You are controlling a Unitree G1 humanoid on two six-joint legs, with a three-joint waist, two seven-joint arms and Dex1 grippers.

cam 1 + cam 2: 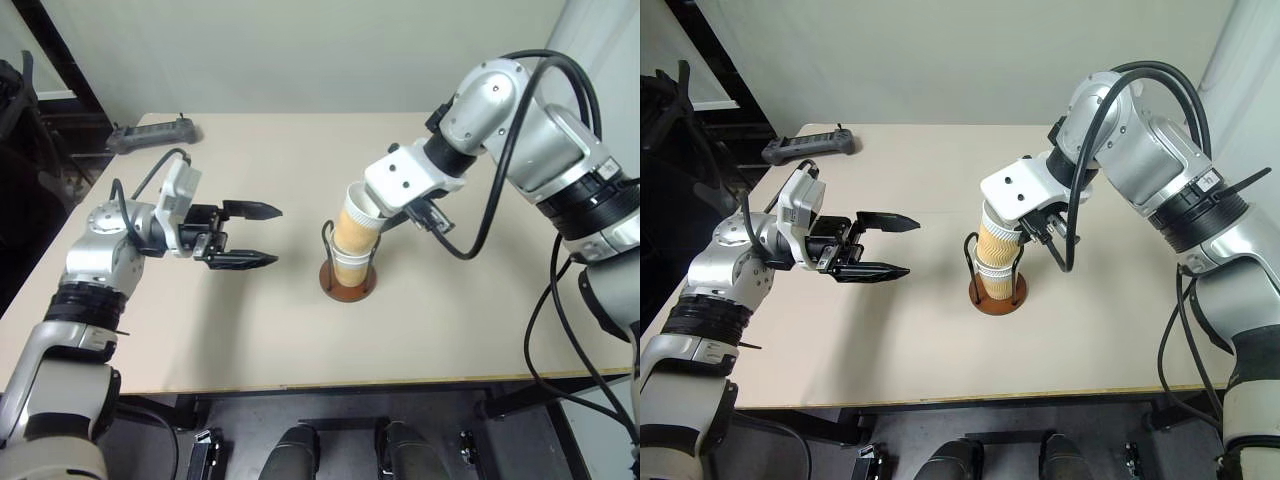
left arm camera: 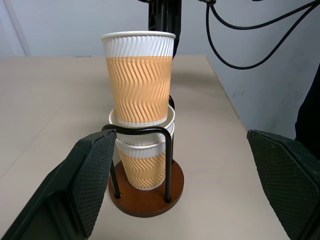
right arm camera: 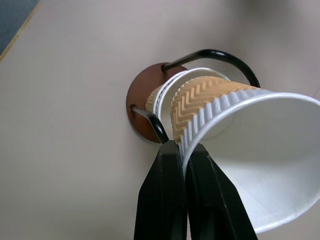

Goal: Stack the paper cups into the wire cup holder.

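Right end effector [image 3: 184,165] pinching top paper cup [image 3: 240,150] rim, left end effector [image 1: 262,236] spread, power strip [image 1: 155,133] behind.

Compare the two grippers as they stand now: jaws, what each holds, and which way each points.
The left gripper has its jaws wide apart and holds nothing; the right gripper has its jaws pinched on the rim of the top paper cup. The left gripper points level across the table toward the wire cup holder; the right gripper angles down over it. Both have two black fingers and sit near the holder.
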